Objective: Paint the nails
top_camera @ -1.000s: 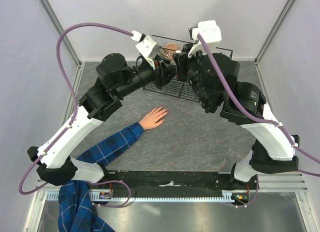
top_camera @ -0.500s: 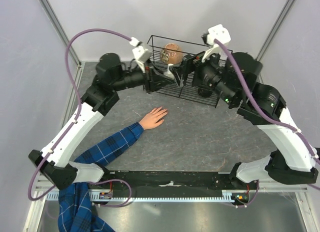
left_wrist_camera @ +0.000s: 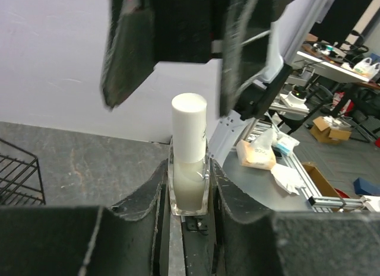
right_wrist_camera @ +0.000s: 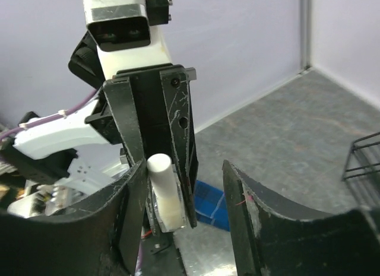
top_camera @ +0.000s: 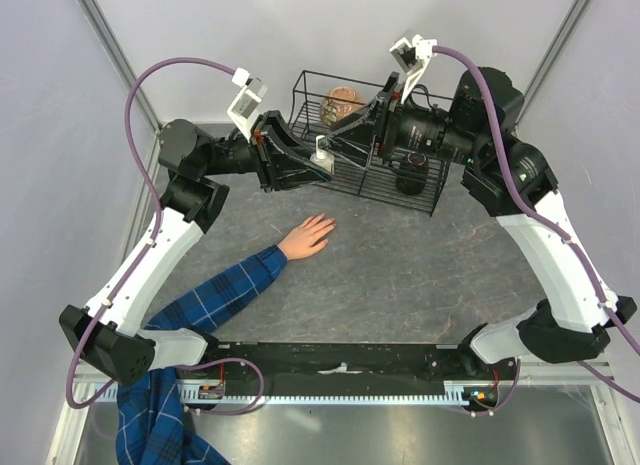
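A light skin-coloured hand point(top_camera: 306, 236) in a blue plaid sleeve point(top_camera: 222, 293) lies flat on the grey table. Its nails point(top_camera: 329, 224) are tiny pale tips, barely resolved. My left gripper point(left_wrist_camera: 189, 196) is shut on a small clear bottle point(left_wrist_camera: 190, 182) with a white cap point(left_wrist_camera: 189, 129), held upright in the air in front of the basket point(top_camera: 322, 150). My right gripper point(right_wrist_camera: 191, 199) is open and faces it. One of its fingers point(right_wrist_camera: 124, 211) sits beside the cap point(right_wrist_camera: 160, 169); the other stands well clear. The nails are out of both wrist views.
A black wire basket point(top_camera: 436, 190) stands at the back of the table, holding a brown round object point(top_camera: 341, 107) and a dark object point(top_camera: 412, 173). Both arms reach in front of it. Grey walls close in the left, right and back.
My left arm has drawn back leftward with the bottle. My right gripper, shut beside it a second ago, has opened and turned.
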{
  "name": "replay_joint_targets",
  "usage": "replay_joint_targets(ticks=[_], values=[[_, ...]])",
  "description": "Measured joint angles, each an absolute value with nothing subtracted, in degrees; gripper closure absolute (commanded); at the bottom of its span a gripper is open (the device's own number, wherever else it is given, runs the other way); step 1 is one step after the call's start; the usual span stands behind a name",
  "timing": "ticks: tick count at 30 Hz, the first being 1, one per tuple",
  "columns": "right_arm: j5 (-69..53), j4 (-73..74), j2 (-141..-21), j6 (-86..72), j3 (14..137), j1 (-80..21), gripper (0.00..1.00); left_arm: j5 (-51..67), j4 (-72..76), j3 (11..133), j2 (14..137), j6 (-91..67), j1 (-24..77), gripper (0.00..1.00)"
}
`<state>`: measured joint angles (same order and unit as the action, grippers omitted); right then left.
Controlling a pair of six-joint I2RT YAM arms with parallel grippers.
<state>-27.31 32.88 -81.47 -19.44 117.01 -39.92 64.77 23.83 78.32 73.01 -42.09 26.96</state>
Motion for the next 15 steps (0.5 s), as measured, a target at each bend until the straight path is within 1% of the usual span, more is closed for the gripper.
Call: replay_joint_targets(ticks=[2, 3, 4, 8, 10, 11, 13, 14, 15], values=[[-30.7, 31.8, -82.1, -21.5, 116.1, -38.8, 0.44, 65.4, 25.3, 78.2, 73.0, -43.6, 27.0, 0.98], [-32.7, 30.9, -82.3, -22.2, 115.9, -38.5, 0.5, 65.8, 25.9, 78.2, 73.0, -44.2, 26.9, 0.98], [-34.2, 30.2, -82.6, -22.9, 115.6, -38.3, 0.52, 66.2, 26.3, 78.2, 73.1, -44.7, 26.9, 0.98], [-39.1, 28.3, -82.8, -25.1, 113.8, -38.1, 0.55, 66.6, 27.5, 78.2, 73.1, -45.8, 26.8, 0.98], [-40.8, 27.6, -83.0, -25.8, 113.2, -38.1, 0.66, 66.6, 27.7, 78.2, 73.1, -46.0, 26.8, 0.98], [-41.3, 27.4, -83.1, -25.9, 113.0, -38.1, 0.8, 66.6, 27.6, 78.2, 73.2, -46.0, 26.8, 0.98], [-42.1, 27.0, -83.2, -25.8, 112.8, -38.1, 0.96, 66.6, 27.3, 78.2, 73.3, -46.2, 26.8, 0.98], [-42.3, 26.6, -83.2, -25.1, 112.7, -38.1, 1.0, 66.5, 26.2, 78.4, 73.3, -47.1, 26.8, 0.98], [-42.3, 26.4, -83.2, -24.4, 112.5, -37.9, 1.0, 66.2, 25.0, 78.6, 73.3, -47.2, 26.7, 0.98]])
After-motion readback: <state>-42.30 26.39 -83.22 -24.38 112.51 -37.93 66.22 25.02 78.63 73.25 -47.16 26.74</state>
